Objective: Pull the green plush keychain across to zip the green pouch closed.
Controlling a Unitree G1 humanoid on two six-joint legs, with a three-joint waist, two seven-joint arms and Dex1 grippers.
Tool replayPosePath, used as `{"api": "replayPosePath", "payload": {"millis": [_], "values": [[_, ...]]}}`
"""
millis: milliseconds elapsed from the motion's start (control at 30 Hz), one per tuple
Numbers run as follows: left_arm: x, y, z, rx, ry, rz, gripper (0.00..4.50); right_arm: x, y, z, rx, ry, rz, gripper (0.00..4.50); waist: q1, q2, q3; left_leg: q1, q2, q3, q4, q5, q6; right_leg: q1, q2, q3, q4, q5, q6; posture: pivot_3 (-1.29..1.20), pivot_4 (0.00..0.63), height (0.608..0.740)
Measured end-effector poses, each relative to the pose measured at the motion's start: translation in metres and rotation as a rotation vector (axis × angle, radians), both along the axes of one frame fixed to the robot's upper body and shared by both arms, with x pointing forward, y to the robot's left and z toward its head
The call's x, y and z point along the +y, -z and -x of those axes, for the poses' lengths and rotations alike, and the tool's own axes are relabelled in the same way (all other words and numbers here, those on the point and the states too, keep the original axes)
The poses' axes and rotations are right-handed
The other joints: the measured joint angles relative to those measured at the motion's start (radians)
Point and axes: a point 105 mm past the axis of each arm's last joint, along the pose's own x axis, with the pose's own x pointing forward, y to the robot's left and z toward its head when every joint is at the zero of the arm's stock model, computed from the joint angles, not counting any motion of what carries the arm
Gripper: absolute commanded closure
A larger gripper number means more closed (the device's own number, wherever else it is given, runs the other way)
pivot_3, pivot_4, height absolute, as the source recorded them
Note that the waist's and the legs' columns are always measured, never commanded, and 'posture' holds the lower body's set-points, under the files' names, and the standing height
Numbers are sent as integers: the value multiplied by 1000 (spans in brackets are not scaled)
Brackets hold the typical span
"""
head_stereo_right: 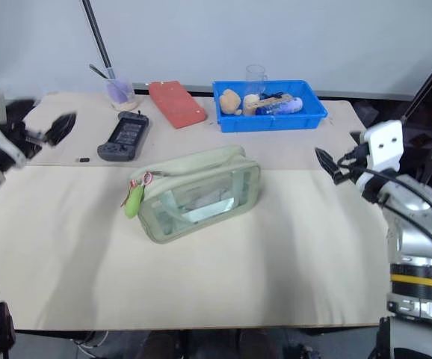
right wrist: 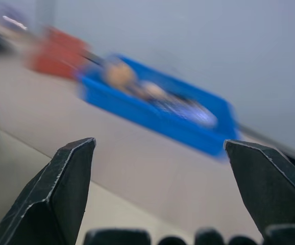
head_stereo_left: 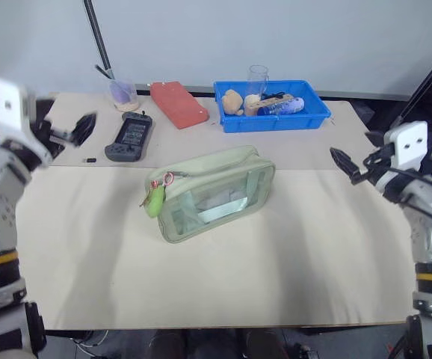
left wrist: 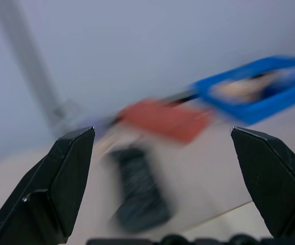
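The pale green pouch (head_stereo_left: 212,193) with clear side panels lies in the middle of the table, slanted. At its left end hangs the lime-green plush keychain (head_stereo_left: 155,200) on a reddish ring. My left gripper (head_stereo_left: 81,129) hovers raised at the far left, open and empty, well away from the pouch. Over the table's right side my right gripper (head_stereo_left: 343,162) is lifted, open, with nothing between its fingers. In the wrist views both pairs of fingers (left wrist: 66,178) (right wrist: 60,189) stand wide apart.
A blue tray (head_stereo_left: 272,112) with tan plush toys and small items stands at the back. Left of it lie a red flat case (head_stereo_left: 179,103), a black handheld device (head_stereo_left: 130,137) and a cup with a stick (head_stereo_left: 123,95). A clear glass (head_stereo_left: 258,75) stands in the tray.
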Motion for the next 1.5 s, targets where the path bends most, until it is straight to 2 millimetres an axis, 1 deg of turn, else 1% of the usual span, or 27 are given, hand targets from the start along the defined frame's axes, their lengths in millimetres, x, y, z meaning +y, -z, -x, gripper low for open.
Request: {"api": "replayPosePath", "payload": {"millis": [33,100,200,233,300,367,500,533,567,667,833,1000,1067,1133,1200,1300,1500], "values": [[-23,-3,6,18,94,-42,0,12,-7,6,9,-74,3,35,0,0,0,0,0,0,0,0,0,0,0,0,-1,0,0,0,150,740],[-58,1,18,58,230,-122,0,34,-16,18,24,-193,7,35,0,0,0,0,0,0,0,-1,1,1,0,0,-2,0,1,0,150,740],[-104,26,34,114,389,-294,0,68,-26,38,58,-345,-8,35,-3,1,1,0,0,0,-1,-1,2,1,1,0,-2,0,1,0,150,740],[-118,37,40,137,440,-348,0,81,-33,47,50,-392,-9,35,-2,3,2,0,0,-1,-1,-1,2,1,1,0,-2,0,1,0,150,740],[-130,50,46,162,485,-403,0,96,-40,60,43,-449,-9,35,0,3,2,0,1,-2,-1,-1,2,1,2,0,-1,-1,-1,0,150,740],[-133,63,46,173,485,-497,0,107,-40,71,56,-487,-2,35,0,3,2,0,1,-2,-1,-1,2,0,2,0,-2,-2,-2,0,150,740],[-134,79,42,159,470,-632,0,117,-37,82,68,-506,25,35,8,3,2,0,0,-1,-1,-1,2,1,1,0,-3,-2,-2,0,150,740],[-135,83,40,150,470,-661,509,117,-34,83,78,-503,36,0,13,3,2,0,0,-1,0,-1,2,1,1,0,-3,-2,-2,0,150,740],[-135,86,38,145,465,-684,734,118,-31,83,90,-501,42,0,17,3,2,0,0,-1,0,-1,2,1,1,0,-3,-2,-2,0,150,740],[-133,91,33,119,454,-738,2164,120,-28,84,100,-497,54,0,23,3,2,0,0,-1,0,-1,2,0,1,0,-3,-2,-2,0,150,740],[-132,94,25,75,455,-793,4489,117,-23,86,117,-478,85,0,26,3,2,-1,0,-1,0,-1,2,1,1,0,-3,-2,-2,0,150,740],[-128,93,14,15,484,-833,4489,112,-20,84,125,-451,111,0,27,3,2,-1,0,-1,1,-1,2,1,1,0,-3,-1,-2,0,150,740],[-122,89,7,-26,506,-841,4489,111,-19,83,117,-440,128,0,27,3,2,-1,0,-1,1,-1,2,0,1,0,-3,-1,-2,0,150,740],[-112,82,-2,-80,530,-839,4489,107,-19,80,111,-432,145,0,26,3,2,-1,0,-1,1,-1,2,0,1,0,-3,-1,-2,0,150,740],[-108,79,-4,-123,563,-842,4489,106,-18,78,108,-425,153,0,26,3,2,-1,0,0,1,-1,2,0,0,0,-3,-1,-2,0,150,740],[-105,81,-2,-169,630,-865,4489,106,-15,76,117,-428,164,0,26,3,2,-4,0,0,1,-1,2,-2,0,0,-3,-1,-2,0,150,740],[-103,89,-1,-170,675,-862,4489,108,-12,76,120,-436,180,0,26,3,2,-6,0,0,2,-1,3,-3,1,0,-3,0,0,0,150,740]]}}
